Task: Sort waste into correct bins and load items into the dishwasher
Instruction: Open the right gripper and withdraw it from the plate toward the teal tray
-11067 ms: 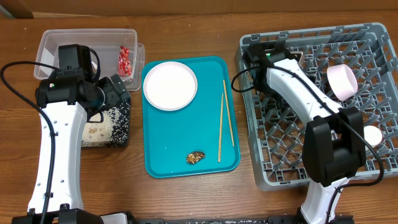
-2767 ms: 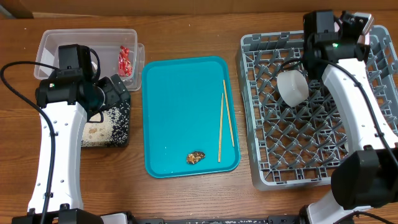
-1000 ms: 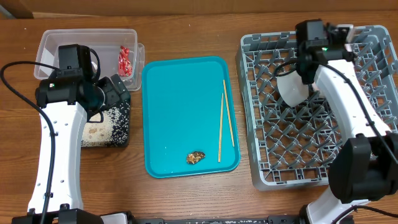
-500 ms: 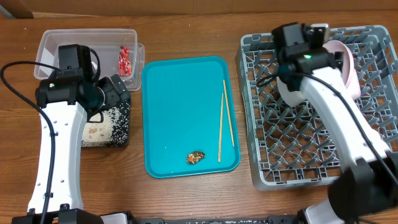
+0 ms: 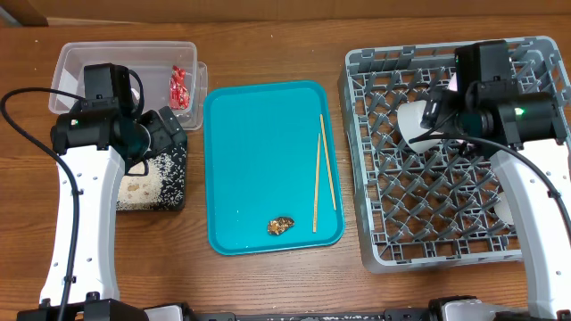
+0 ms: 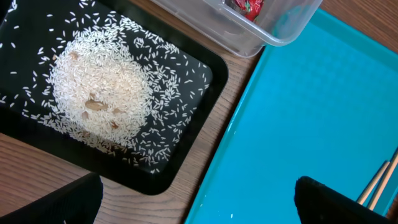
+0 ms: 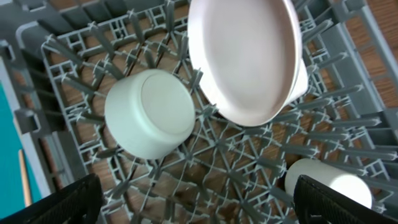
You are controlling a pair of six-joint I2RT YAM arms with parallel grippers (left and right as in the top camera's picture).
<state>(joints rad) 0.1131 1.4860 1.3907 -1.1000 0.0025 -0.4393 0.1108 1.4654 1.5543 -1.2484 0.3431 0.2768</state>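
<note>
Right end effector (image 7: 199, 208), tips cropped, seemingly spread above grey dish rack (image 7: 236, 168).

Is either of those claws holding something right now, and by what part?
Nothing is held: the left gripper and the right gripper both stand open, empty.

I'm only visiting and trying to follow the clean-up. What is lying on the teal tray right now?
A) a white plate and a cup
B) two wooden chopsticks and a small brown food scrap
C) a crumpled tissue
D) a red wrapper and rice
B: the overhead view shows only the two wooden chopsticks and the brown food scrap on the teal tray, while the white plate stands in the grey dish rack.
</note>
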